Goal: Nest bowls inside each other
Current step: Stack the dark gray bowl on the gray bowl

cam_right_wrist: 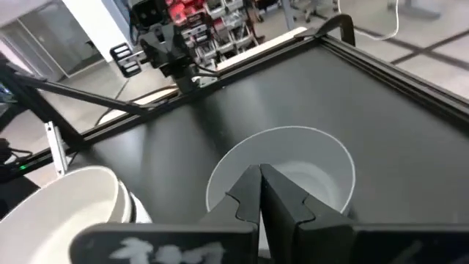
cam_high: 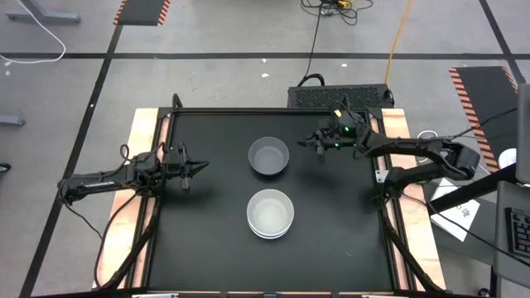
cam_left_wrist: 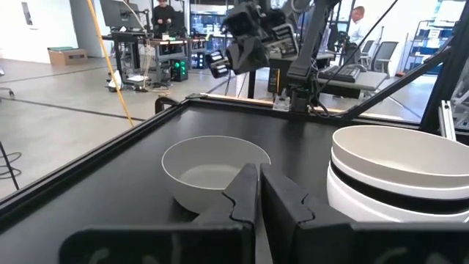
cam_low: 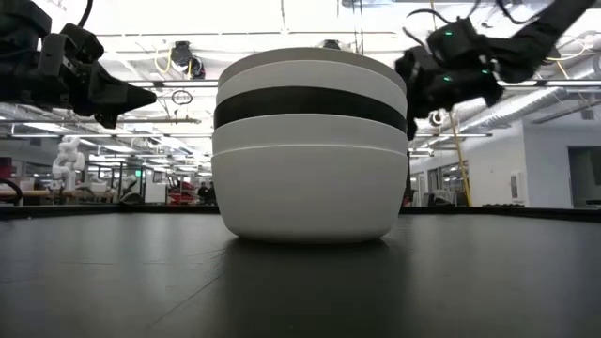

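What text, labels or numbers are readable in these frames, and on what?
None readable.
Bowl stack and single bowl: no markings visible.
Paper sheet beside the table: print too small to read.
Left gripper and right gripper: no legible labels.

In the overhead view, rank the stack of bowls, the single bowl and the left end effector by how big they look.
1. Stack of bowls, slightly the largest.
2. Single bowl, close behind; the stack's top rim sits nearer the camera, so this order is unsure.
3. Left end effector, clearly smallest.

two groups of bowls: one stack of bowls (cam_high: pixel 271 213) with five visible layers, one single grey bowl (cam_high: pixel 268 156).
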Controlling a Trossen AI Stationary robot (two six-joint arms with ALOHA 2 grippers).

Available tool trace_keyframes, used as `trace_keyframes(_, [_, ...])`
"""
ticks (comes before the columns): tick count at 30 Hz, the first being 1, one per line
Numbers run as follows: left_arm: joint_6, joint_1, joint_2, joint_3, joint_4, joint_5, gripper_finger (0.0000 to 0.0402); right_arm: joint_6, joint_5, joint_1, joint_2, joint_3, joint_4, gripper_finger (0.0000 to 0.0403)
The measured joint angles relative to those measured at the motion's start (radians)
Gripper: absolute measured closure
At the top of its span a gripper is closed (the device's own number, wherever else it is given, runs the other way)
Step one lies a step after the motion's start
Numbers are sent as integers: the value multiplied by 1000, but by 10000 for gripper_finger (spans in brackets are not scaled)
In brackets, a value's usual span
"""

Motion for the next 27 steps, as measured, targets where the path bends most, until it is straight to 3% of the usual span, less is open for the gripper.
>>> trace_keyframes(8, [4,0,0,0,0,0,380,-15,-26,-43,111,193,-163,403])
trace_keyframes(15, [9,0,0,0,-1,-1,380,1,-150,-68,220,372,-365,393])
trace_keyframes(23, [31,0,0,0,-1,-2,380,-13,-141,-60,386,612,-693,309])
trace_keyframes(27, [32,0,4,0,-1,-1,380,-54,-53,-58,434,707,-879,262])
